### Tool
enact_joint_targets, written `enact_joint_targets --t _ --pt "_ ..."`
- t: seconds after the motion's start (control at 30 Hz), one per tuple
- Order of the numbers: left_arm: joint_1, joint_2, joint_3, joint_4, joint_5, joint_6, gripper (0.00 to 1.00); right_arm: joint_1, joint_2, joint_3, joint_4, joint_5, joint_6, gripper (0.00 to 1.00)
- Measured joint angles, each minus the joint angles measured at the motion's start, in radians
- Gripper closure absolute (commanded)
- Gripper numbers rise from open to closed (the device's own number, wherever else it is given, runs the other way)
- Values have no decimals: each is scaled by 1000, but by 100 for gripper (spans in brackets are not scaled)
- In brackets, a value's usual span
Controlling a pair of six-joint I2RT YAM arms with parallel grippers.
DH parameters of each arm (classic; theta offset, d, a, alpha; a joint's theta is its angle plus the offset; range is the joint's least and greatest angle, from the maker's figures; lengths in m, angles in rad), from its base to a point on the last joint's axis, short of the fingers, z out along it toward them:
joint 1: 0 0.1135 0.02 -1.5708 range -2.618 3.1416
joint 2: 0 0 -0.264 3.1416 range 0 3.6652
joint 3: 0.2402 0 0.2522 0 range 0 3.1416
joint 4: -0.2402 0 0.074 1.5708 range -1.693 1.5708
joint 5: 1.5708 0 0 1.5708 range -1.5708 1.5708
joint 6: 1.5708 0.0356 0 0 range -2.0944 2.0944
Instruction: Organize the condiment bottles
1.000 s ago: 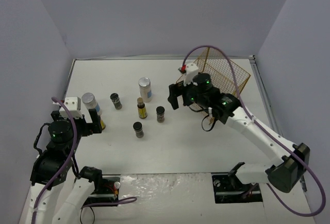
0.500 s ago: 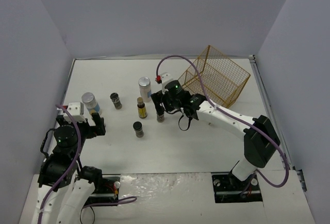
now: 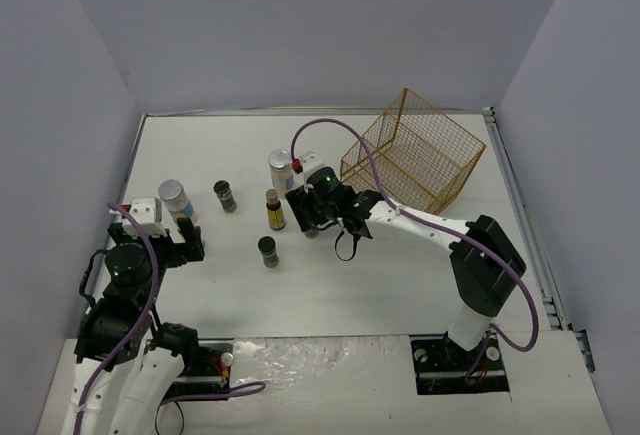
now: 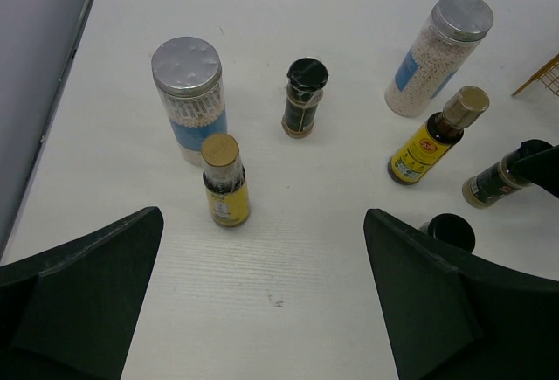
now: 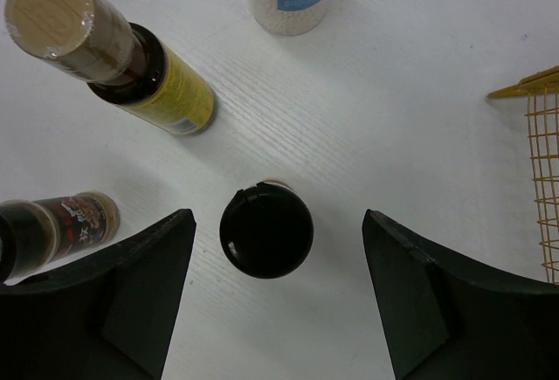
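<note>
Between the right claw's [image 5: 275,220] parted, empty fingers stands a black-capped jar [image 5: 266,230], touched by neither (a yellow-labelled bottle [image 5: 113,57] stands near, beyond one finger), so an off-centre squeeze could tip it over.

The whole table [image 3: 400,285] is viewed from high behind; 2 wrist cameras are aimed down, close, with bottles [image 4: 434,135] shared.

Left hand [image 4: 262,258] spread — right hand [image 5: 278,258] parted.
</note>
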Motion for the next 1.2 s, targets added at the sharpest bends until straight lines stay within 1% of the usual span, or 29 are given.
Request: enact_joint_targets --t 0.13,0.2,0.27,0.43,0.57,0.77,0.9,1.07,1.2 --pt "0 0 -1 0 -1 0 3 0 27 -11 10 11 -4 36" --pt "0 0 -1 0 -1 0 3 0 31 -19 13 13 -4 44" --pt "0 0 -1 0 -1 0 3 0 32 -25 16 13 -6 56" --pt "0 1 -1 0 -1 0 3 0 32 -30 30 23 -8 78" --pt "0 1 -1 0 -1 0 3 0 25 -33 33 34 -11 93" --pt "0 1 -1 0 -5 0 3 0 -32 -38 30 57 -10 98" --pt "0 4 -1 0 -10 0 3 0 -127 -34 7 121 -3 100" --pt "0 20 -1 0 -31 0 3 -14 -223 48 -26 245 21 100" --pt "0 21 -1 -1 -36 0 3 -86 -236 122 -35 320 76 100"
